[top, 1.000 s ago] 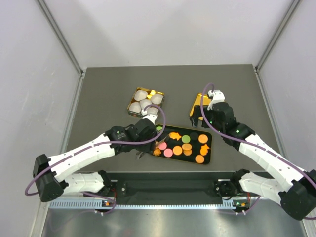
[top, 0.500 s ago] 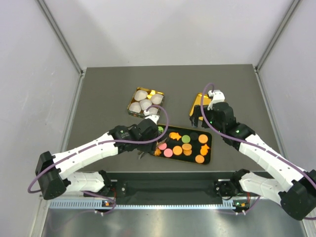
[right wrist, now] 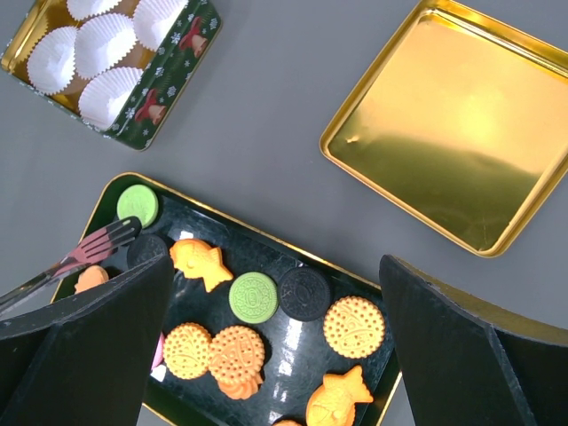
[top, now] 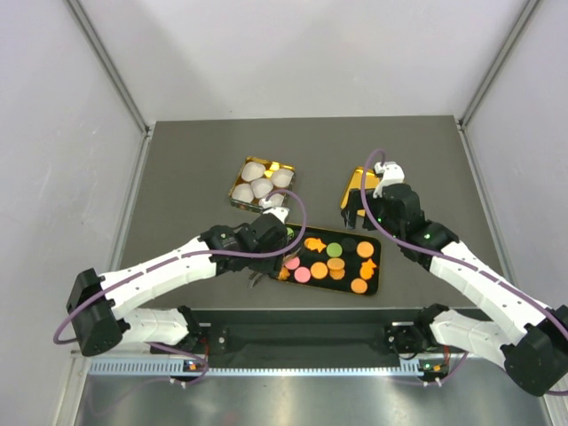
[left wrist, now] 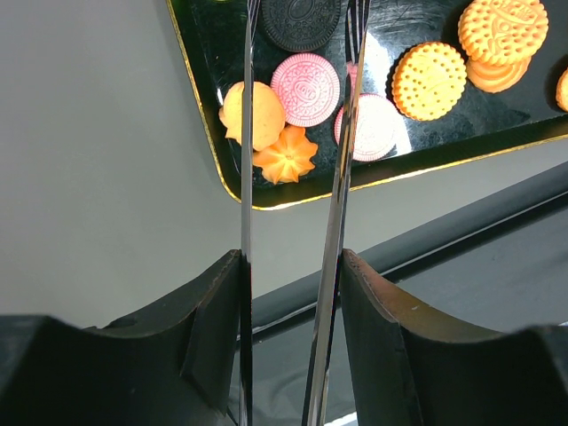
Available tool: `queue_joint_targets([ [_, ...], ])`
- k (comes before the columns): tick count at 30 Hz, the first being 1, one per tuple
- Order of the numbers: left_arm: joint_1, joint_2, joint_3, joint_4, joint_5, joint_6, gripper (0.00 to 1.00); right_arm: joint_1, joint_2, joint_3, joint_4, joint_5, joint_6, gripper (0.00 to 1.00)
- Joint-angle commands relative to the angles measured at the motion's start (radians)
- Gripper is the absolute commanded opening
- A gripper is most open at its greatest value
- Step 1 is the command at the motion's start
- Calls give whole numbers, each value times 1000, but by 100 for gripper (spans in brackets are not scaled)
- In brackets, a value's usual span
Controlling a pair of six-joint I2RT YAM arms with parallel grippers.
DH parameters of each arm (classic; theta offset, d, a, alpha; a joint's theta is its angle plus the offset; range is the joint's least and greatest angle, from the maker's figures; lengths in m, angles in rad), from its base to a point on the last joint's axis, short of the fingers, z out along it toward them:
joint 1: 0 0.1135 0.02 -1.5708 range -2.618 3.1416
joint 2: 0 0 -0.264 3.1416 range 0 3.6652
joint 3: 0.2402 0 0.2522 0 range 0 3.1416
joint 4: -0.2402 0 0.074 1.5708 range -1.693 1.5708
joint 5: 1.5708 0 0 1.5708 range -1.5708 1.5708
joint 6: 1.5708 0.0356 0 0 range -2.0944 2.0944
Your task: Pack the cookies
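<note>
L jaws: part open on tongs (right wrist: 93, 248); both thin blades are gripped between the dark pads, with the blade tips left apart.
R jaws: spread wide, nothing gripped; they are hung above the tray's far edge, nr the lid.
Cookies (right wrist: 253, 295), place: all seen are laid flat on the tray (left wrist: 213, 44), toward the near side of the table (right wrist: 266, 106).
Cookies vs L jaws: ahead of the jaws, at the tongs' far end. In the L wrist view a black disc (left wrist: 300, 22) and a pink disc (left wrist: 304, 89) are seen between the blades. A 2nd pink disc (left wrist: 373, 124) is partly hidden by one blade. Whether blade and cookie touch can't be told.
Cookies vs R jaws: seen below and between the spread jaws in the R wrist view, not touched.
Cookie shapes: mostly round discs w/ embossed or dotted faces; an orange rosette (left wrist: 286, 153) is set by the tray corner, and a few are star- or fish-like.
Cookie colours: mostly orange, some pink, green, black.
Tongs: thin bright metal, fork-like slotted tips.
Tray: oblong, glossy black, gold rim, rounded corners.
Tin (right wrist: 164, 98): square, green printed wall, gold inside, filled w/ white pleated paper cups (right wrist: 106, 40).
Lid (right wrist: 453, 133): square, shiny gold, laid hollow side up beside the tray.
Table: matt grey.
</note>
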Motion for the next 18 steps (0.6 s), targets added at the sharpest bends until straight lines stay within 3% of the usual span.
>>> queue_joint_targets([
  [1, -4, 5, -5, 46, -10, 10, 51, -3, -27, 2, 19, 11, -14, 100],
  [18, -6, -9, -2, 29, 20, 13, 50, -3, -28, -8, 23, 9, -14, 100],
])
